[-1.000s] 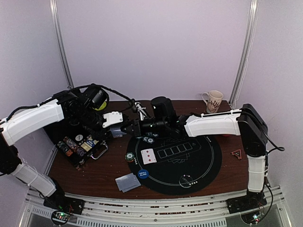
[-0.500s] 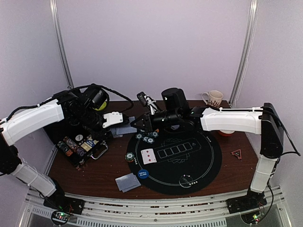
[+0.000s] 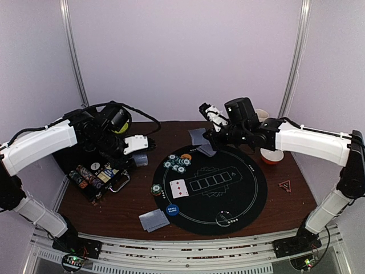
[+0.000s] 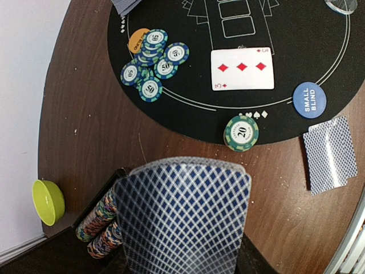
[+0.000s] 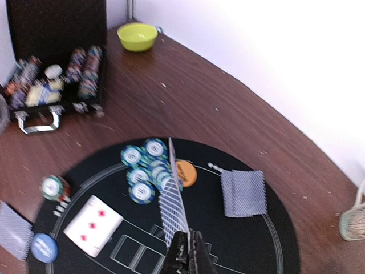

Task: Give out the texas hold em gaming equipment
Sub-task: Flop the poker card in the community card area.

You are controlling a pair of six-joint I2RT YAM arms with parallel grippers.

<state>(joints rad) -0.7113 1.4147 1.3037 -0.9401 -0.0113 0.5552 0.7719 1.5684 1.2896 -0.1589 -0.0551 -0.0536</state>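
My left gripper (image 3: 140, 160) is shut on a blue-backed deck of cards (image 4: 182, 217) beside the chip case; the deck hides its fingers in the left wrist view. My right gripper (image 3: 210, 137) is shut on one blue-backed card (image 5: 174, 208), held above the far side of the black mat (image 3: 245, 194). Face-down cards (image 5: 243, 193) lie on the mat under it. A pile of teal chips (image 3: 178, 162) and an orange button (image 5: 185, 173) sit at the mat's far left. A three of diamonds (image 3: 179, 188), a blue small-blind button (image 3: 172, 209) and a short stack of teal chips (image 3: 156, 189) lie nearer.
An open chip case (image 3: 94, 177) stands at the left. Two face-down cards (image 3: 154, 220) lie off the mat at the front. A red-and-white bowl (image 3: 271, 156) and a mug (image 5: 352, 220) are at the right back, a green bowl (image 4: 48, 201) at the left back. A clear disc (image 3: 226, 217) lies on the mat.
My right gripper has pulled away from the deck in my left gripper and swung right and back over the mat's far side with one card. The left arm has not moved.
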